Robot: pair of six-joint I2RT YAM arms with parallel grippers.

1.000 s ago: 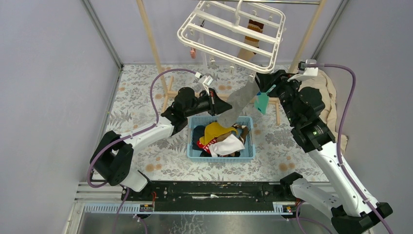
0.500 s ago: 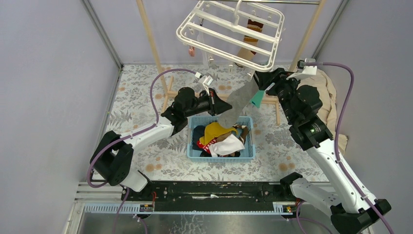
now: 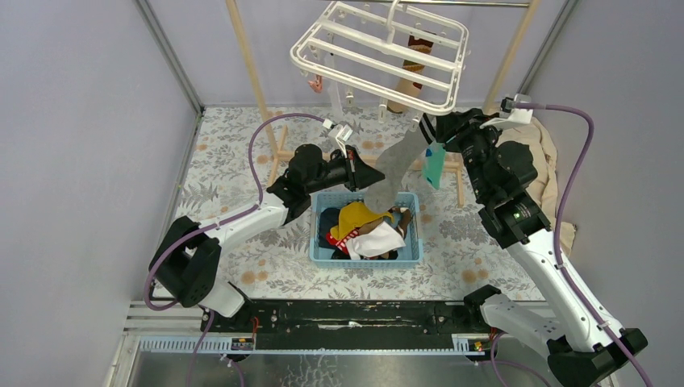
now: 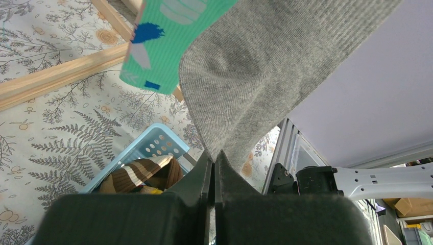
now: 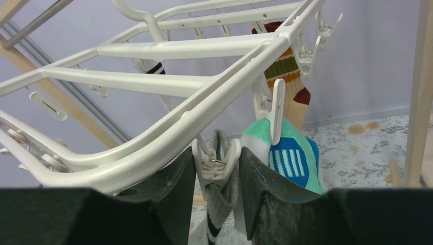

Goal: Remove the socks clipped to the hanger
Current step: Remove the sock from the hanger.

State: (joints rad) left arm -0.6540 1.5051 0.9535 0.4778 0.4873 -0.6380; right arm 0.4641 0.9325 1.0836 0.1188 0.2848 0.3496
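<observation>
Pinching the toe of the grey sock [image 4: 265, 76], the left gripper [image 4: 214, 155] is clamped fully shut on the fabric and holds it stretched on a slant above the blue basket [image 3: 407, 250]. Up at the hanger [image 5: 168, 51], the right gripper [image 5: 218, 153] sits narrow around the white clip [image 5: 218, 164] that bites the sock's cuff, a dark finger [image 5: 265, 194] against each wing. Whether the squeeze is hard enough to open it, I can't tell.

Now the trick, as I read it: press the wings square and together so the clip's teeth part, and only then let the left arm draw the sock down and away toward the basket. Pull too early and the whole frame tilts and swings. Watch the neighbour too. A teal sock [image 5: 293, 163] hangs just beside it from its own clip, and a brown-striped sock [image 5: 286, 81] is pegged further back. Several socks [image 3: 359, 219] already lie in the basket.

Writing? None to read: no brand or label on hanger, socks or basket.
</observation>
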